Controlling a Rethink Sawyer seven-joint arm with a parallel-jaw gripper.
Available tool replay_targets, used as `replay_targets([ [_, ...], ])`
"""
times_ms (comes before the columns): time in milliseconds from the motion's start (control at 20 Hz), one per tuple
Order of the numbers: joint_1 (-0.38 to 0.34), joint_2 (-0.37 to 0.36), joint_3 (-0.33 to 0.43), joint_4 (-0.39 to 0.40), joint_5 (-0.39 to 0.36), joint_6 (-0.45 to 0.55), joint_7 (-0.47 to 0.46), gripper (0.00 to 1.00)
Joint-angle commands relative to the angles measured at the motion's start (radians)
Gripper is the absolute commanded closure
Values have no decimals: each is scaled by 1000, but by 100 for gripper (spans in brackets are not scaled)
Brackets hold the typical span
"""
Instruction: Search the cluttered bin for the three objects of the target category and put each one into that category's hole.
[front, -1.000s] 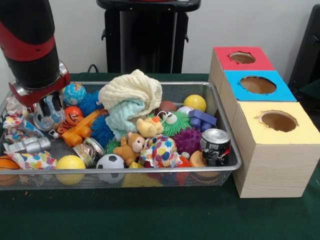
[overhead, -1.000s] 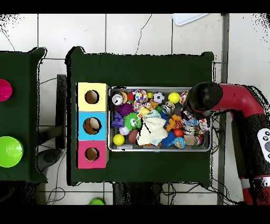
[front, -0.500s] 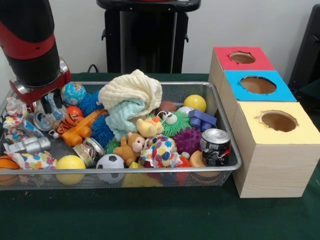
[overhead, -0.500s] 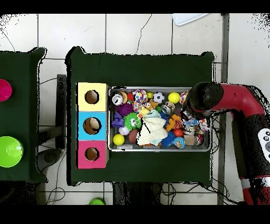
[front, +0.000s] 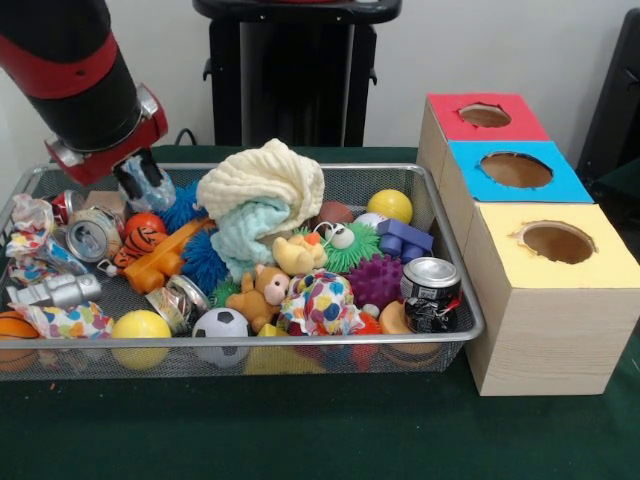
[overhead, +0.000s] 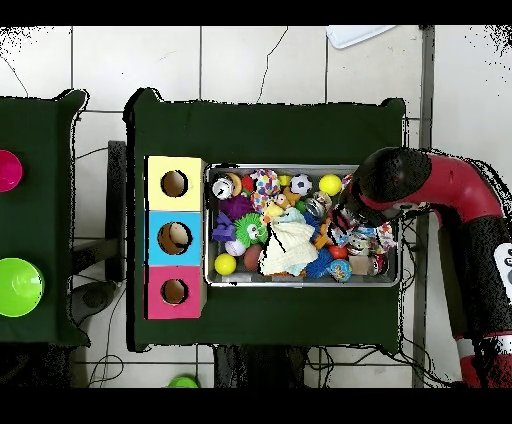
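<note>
The arm (front: 75, 75) is a thick round tube, mostly black, with a broad red band wrapped around it. Its lower end closes in a red collar edged by a ring of bare silver metal. Below that collar sits the end effector (front: 143, 186), small and black, holding something pale grey-blue. From above, the arm (overhead: 455, 215) reads as a fat, curved red link with black sections and a rounded black end, and a white patch with dark marks shows near its base.

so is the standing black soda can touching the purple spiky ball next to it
Cannot tell. In the front view the soda can overlaps the purple spiky ball, hiding any gap; the overhead view is too cluttered to settle it.
</note>
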Motion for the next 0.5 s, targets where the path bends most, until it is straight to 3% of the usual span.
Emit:
replay_targets([
  [50,24,-29,16,99,106,129,-47,100],
  [300,22,-44,20,158,186,96,10,100],
  [500,22,-53,1,231,223,14,62,100],
])
